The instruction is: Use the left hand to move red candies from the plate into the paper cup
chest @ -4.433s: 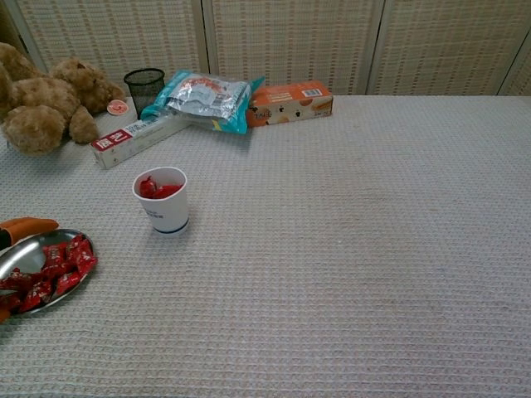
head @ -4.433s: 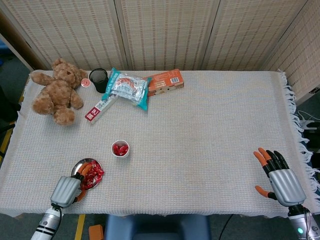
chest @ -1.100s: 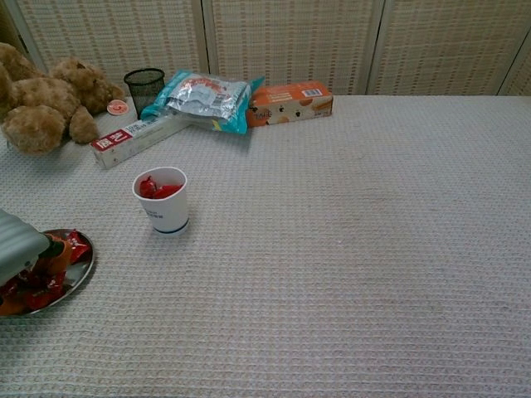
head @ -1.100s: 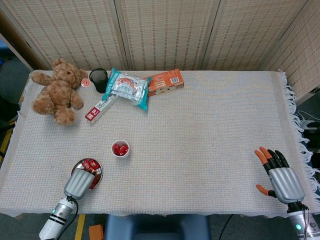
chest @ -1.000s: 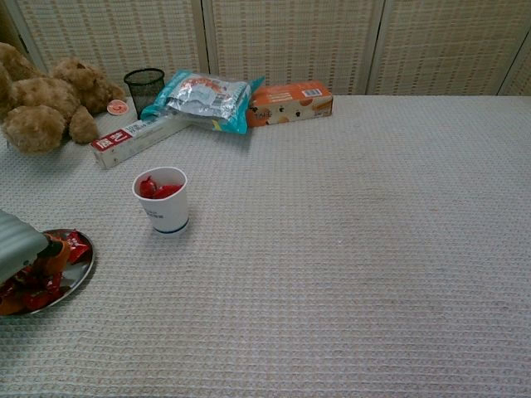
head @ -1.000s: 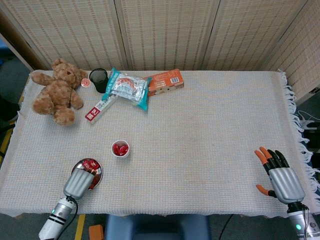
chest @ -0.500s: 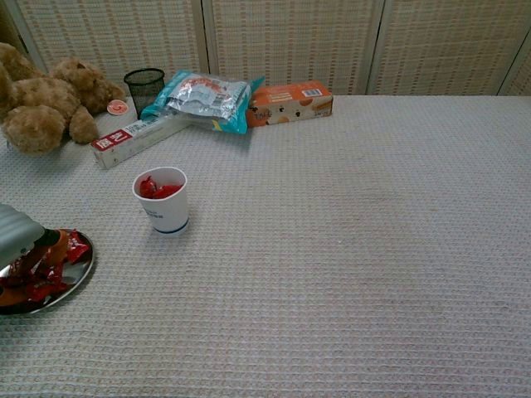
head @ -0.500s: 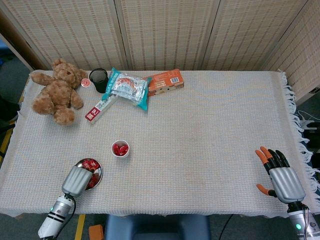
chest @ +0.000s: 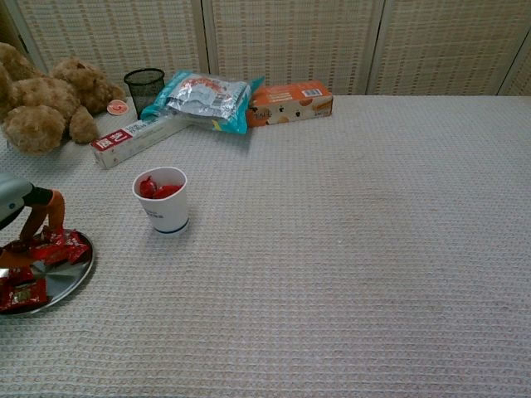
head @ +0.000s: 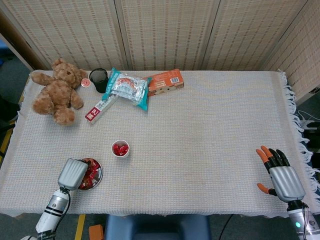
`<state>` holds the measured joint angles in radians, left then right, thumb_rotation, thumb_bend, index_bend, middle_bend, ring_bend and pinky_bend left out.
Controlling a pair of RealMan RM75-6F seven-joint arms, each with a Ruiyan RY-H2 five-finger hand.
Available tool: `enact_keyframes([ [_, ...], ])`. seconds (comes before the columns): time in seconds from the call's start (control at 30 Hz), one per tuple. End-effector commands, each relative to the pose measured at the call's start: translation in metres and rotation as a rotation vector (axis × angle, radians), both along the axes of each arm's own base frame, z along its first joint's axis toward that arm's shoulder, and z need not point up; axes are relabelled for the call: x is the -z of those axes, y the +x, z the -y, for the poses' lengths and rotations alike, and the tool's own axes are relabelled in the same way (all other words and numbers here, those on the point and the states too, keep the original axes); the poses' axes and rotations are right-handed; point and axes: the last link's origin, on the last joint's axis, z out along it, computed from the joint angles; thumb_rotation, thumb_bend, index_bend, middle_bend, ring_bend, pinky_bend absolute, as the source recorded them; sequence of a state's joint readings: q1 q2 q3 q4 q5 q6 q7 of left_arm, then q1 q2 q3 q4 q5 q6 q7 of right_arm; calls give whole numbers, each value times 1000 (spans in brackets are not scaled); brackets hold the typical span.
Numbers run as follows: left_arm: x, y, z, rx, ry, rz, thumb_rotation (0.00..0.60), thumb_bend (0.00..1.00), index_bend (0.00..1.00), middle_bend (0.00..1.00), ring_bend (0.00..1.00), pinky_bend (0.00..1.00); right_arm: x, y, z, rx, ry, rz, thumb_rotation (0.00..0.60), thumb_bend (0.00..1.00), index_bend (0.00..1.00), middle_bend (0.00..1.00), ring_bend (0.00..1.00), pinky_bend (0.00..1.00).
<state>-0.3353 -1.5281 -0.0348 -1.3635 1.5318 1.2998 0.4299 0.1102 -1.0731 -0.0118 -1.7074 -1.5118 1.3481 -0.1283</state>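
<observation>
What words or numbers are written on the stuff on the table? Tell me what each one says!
Orange box: print and a barcode patch, too small to read.
Long red and white box: white characters on the red end, too blurred to read.
Teal and silver snack bag: no readable words.
Small round orange disc: a mark, unreadable.
Paper cup: faint print near the base, unreadable.

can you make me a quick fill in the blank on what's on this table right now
1. The left hand is over the metal plate, its fingertips down on a ____ candy.
2. The paper cup already holds some red ____.
3. The teddy bear lies at the far ____ corner of the table.
4. The right hand holds ____.

Missing words: red; candies; left; nothing
</observation>
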Motion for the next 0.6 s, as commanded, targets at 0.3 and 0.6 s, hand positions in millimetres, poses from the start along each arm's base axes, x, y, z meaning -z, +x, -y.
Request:
enact_keyframes([
  [0.3,-13,50,-35,44,41,83,600,669,770,790,780,1000,2,-2,3,11,5,-4,600,86,0,0,0,0],
  [0.6,6,105,-66,115,36,64,600,667,770,789,783,1000,1,-3,5,22,1,-3,600,86,0,0,0,0],
])
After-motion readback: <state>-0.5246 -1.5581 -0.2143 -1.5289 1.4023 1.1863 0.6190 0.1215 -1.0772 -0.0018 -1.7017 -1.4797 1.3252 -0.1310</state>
